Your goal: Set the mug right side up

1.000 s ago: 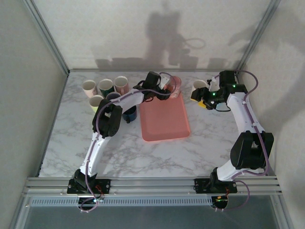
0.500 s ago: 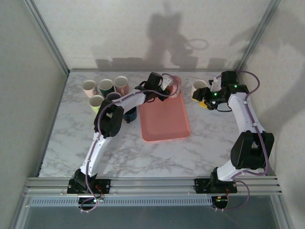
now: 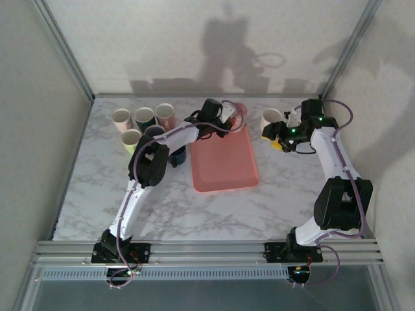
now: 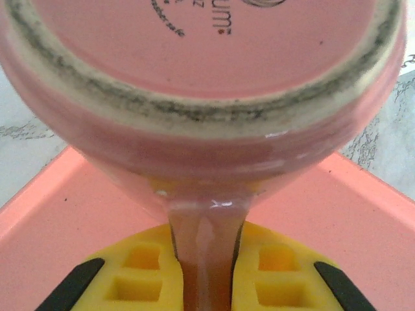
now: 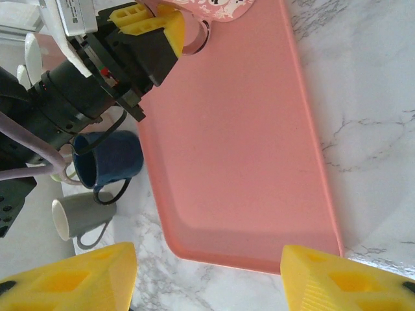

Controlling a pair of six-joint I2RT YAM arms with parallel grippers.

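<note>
Top view, left claw: my left claw is out over the far end of the pink tray, with the pink mug right at its tips.
Top view, right claw: my right claw is well off to the tray's right, fingers parted, with a cream mug just beyond it.
Top view, spares: a cluster of mugs stands on the marble table, off to my left arm's left.
Left wrist, grip: my yellow pads are squeezed in on the handle from both sides. My left claw is clamped on it.
Left wrist, mug: the pink mug is dead ahead of the tips, its rough base ring and printed underside turned towards me. The tray lies under and behind it; I can't tell whether they touch.
Right wrist, claw: my right claw has its yellow fingertips standing wide apart.
Right wrist, ahead: the tray stretches out straight in front. Ahead and to the left, my left claw is gripping the pink mug at the tray's far corner.
Right wrist, left side: a blue mug and a grey mug sit on the table, left of the tray.
</note>
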